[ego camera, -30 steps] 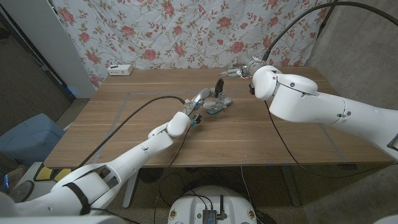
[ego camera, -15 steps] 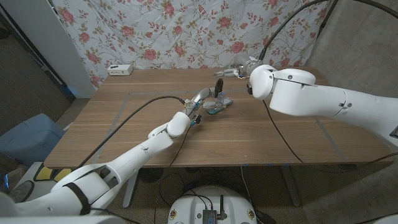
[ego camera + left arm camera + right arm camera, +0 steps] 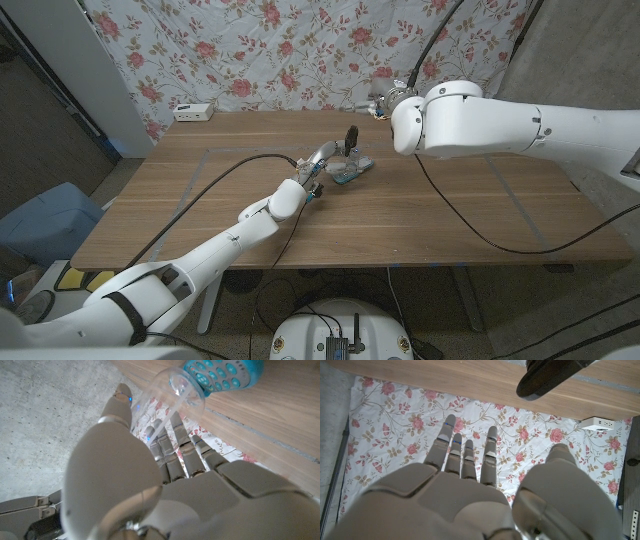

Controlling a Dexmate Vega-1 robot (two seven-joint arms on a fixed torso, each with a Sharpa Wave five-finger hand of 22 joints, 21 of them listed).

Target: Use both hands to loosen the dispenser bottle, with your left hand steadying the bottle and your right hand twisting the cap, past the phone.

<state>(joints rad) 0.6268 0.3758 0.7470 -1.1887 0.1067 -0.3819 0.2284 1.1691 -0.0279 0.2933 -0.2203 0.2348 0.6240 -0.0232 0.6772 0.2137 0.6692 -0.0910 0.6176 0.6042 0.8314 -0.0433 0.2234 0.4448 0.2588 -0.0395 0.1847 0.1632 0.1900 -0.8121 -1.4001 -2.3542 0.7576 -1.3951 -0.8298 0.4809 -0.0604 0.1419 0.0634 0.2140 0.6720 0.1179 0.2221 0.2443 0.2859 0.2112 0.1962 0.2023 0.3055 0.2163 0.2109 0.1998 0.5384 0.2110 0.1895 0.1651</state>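
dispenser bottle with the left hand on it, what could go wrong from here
1. The right hand is open and off the black pump cap; a sideways approach might knock the dispenser bottle.
2. The left hand grips a clear, smooth bottle, so it may spin when the cap is twisted.
3. The teal phone lies right beside the bottle and could get shoved.

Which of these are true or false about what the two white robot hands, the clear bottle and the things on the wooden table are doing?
1. The left hand holds the clear plastic dispenser bottle. True.
2. The right hand is gripping the bottle's black pump cap. False: its fingers are spread and hold nothing, apart from the cap.
3. A teal push-button phone lies on the wooden table by the bottle. True.
4. A small white box sits at the table's near edge. False: it sits at the far edge, by the floral cloth.
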